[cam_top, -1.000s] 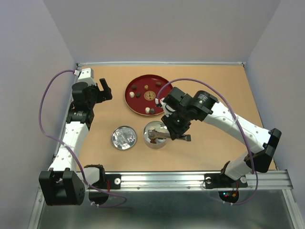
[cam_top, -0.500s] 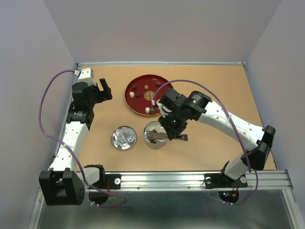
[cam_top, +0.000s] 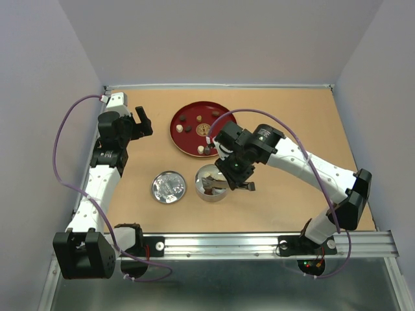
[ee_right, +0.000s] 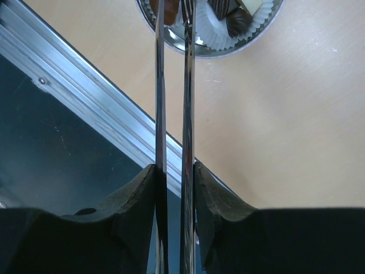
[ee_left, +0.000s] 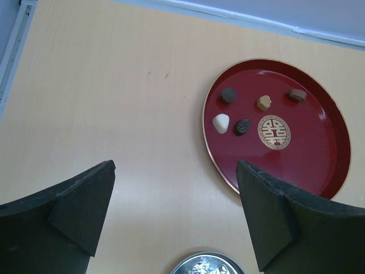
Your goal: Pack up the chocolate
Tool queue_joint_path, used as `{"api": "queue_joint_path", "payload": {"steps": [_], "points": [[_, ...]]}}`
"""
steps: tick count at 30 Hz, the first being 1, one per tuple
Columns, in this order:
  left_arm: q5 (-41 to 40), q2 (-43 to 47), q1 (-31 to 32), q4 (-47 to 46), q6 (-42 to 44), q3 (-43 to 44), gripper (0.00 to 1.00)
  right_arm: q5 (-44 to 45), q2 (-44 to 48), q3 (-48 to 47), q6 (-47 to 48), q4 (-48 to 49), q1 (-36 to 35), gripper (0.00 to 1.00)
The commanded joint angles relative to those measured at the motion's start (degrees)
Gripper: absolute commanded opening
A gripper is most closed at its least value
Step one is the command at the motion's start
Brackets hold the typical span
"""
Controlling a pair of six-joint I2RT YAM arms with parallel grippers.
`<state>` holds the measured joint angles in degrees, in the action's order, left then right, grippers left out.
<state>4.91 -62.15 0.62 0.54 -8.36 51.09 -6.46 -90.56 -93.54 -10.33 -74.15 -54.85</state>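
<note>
While the right claw [ee_right: 173, 171] is clamped on a pair of long metal tongs [ee_right: 187, 114], its two fingers press the blades until they run nearly parallel with only a thin gap between them. The blades reach out to 12 o'clock in the wrist view, and their tips stand over the open round tin [cam_top: 202, 172]. The tips run past the edge of that view, so I cannot tell whether they grip a piece.

Inside the tin, white paper cups [ee_right: 219, 35] hold chocolate [ee_right: 238, 21]; one dark piece shows clearly at the 1 o'clock side of the blades.

On the desk [cam_top: 292, 123] the tin sits near the middle. Its lid [cam_top: 169, 187] lies flat just beside it at 9 o'clock, apart from it. A red plate [ee_left: 308, 165] lies at 12 o'clock from the tin, and it carries more loose chocolate, dark, tan and cream-white, spread around a gold emblem [ee_left: 274, 131].

At 9 o'clock from the plate the left claw [ee_left: 175, 171] hangs above bare desk, its fingers spread wide apart with nothing between them.

An aluminium rail [ee_right: 85, 97] runs along the near desk edge at 6 o'clock.
</note>
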Motion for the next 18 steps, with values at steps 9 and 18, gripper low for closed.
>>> {"api": "queue_joint_path", "payload": {"steps": [9,18], "points": [[0.01,0.63,-0.18,-1.41,0.54,0.85,0.99,2.76,0.74,-1.82,-1.19,1.64,-0.43,0.41],[0.19,0.63,-0.1,-1.33,0.54,0.76,0.99,4.61,1.18,-4.46,-2.15,1.73,-0.43,0.45]]}}
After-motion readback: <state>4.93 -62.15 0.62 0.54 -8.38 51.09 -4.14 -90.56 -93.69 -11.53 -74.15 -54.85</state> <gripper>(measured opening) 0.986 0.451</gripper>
